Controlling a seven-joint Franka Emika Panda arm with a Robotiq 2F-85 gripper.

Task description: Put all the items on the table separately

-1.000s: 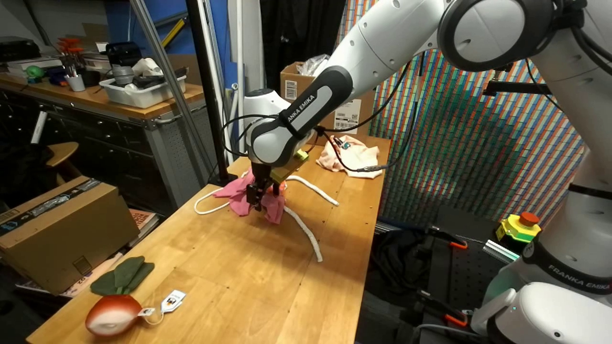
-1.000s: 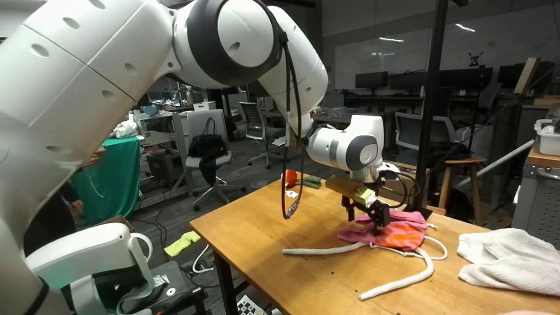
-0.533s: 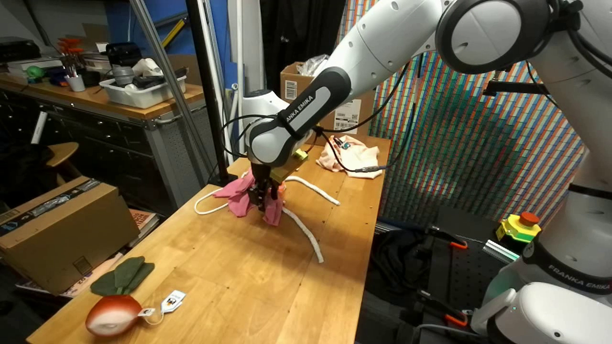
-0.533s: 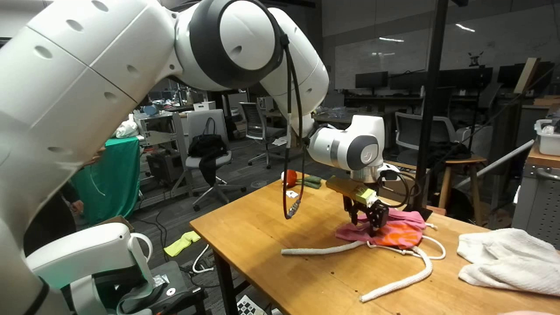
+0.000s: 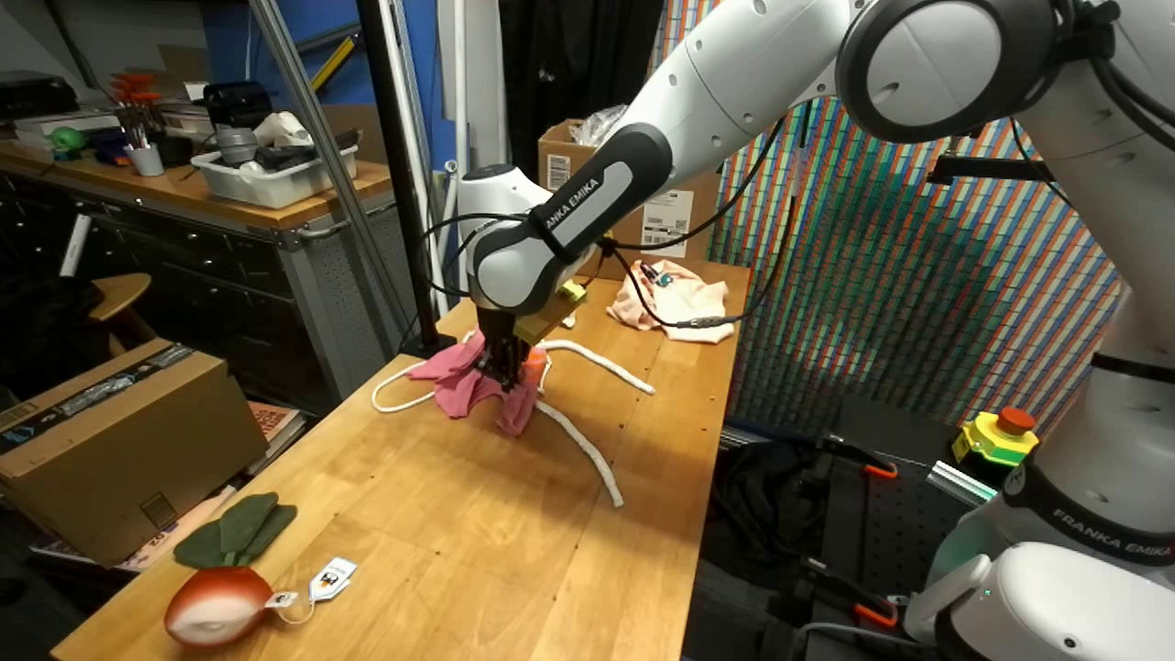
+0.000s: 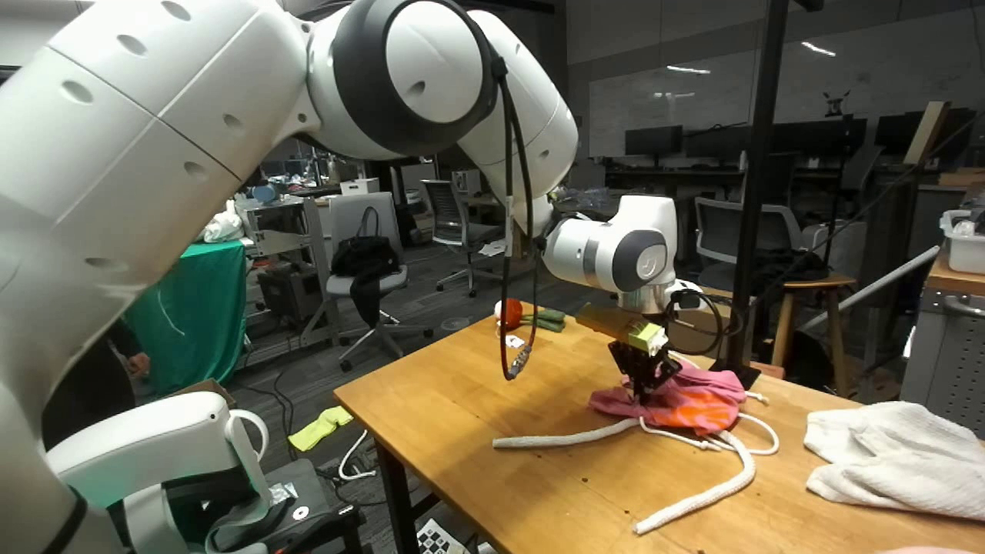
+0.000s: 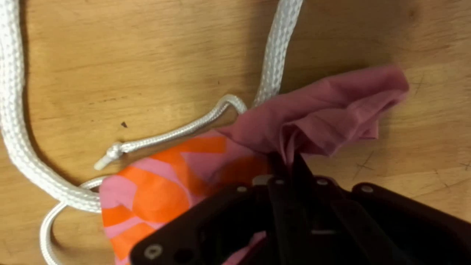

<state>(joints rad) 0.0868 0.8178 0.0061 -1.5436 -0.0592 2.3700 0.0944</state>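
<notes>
In an exterior view, grasping the pink cloth (image 5: 456,395), near the edge of the table (image 5: 496,551) by a black post (image 5: 400,184), seems the step. In an exterior view, the cloth touches thick white cord (image 6: 550,442); a gentle lift clear looks due next. In the wrist view, the gripper (image 7: 290,162) is clamped on a fold of it.

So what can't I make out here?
Whether the two lengths of thick white rope join: hidden under the pink cloth, wrist view.
How much cloth the tool pinches: hidden behind the tool itself, wrist view.
Printing on the larger white tag: too small, in an exterior view.
What the pale pink sliver is: cut by the bottom edge, in an exterior view.
</notes>
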